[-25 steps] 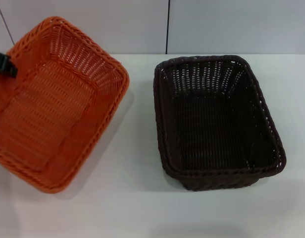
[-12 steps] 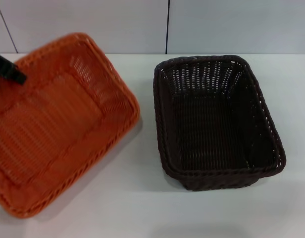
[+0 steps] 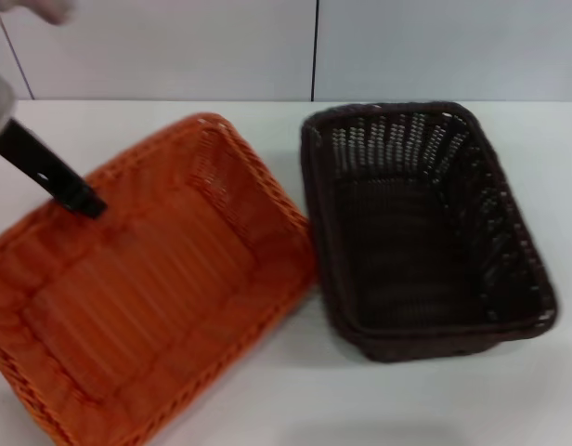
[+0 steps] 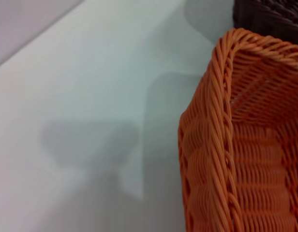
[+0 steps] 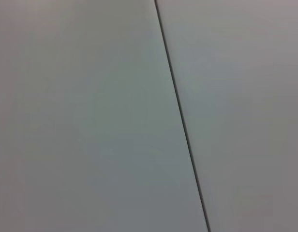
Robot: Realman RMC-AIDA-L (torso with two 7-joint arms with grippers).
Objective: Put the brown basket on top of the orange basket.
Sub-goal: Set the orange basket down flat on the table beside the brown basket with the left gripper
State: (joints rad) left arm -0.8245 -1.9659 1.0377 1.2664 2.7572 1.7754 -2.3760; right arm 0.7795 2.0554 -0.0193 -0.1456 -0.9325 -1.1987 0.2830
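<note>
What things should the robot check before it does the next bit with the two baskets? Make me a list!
1. Left gripper on the orange basket: its black finger meets the far rim; a firm hold, cannot tell.
2. Orange basket lying flat: ok, it looks flat on the table, with shadow beside it in the left wrist view.
3. Gap between the baskets: not ok, the orange corner reaches the brown basket; touching or not, cannot tell.
4. Brown basket upright on the white table: ok.
5. Both baskets empty: ok.
6. Right gripper ready: cannot tell, it is out of view; its camera shows only a plain panel.
</note>
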